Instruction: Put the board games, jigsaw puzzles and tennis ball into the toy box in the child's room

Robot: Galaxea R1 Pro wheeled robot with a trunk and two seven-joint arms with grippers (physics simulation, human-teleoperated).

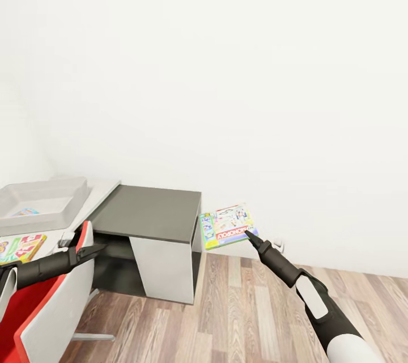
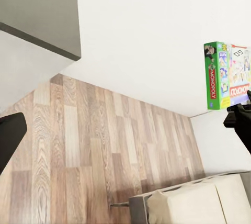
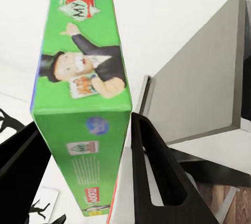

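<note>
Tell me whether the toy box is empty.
Not empty: the toy box already holds a small colourful flat item; too small to identify.

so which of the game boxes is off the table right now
The white-and-green Monopoly box, pinched in the right claw out past the dark-grey unit, above the wood floor. The Skip-Bo box lies flat on the white table beside the toy box.

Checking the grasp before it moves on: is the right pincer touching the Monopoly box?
Touching. In the right wrist view, the right pincer has its dark fingers pressed against both sides of the green Monopoly box.
</note>
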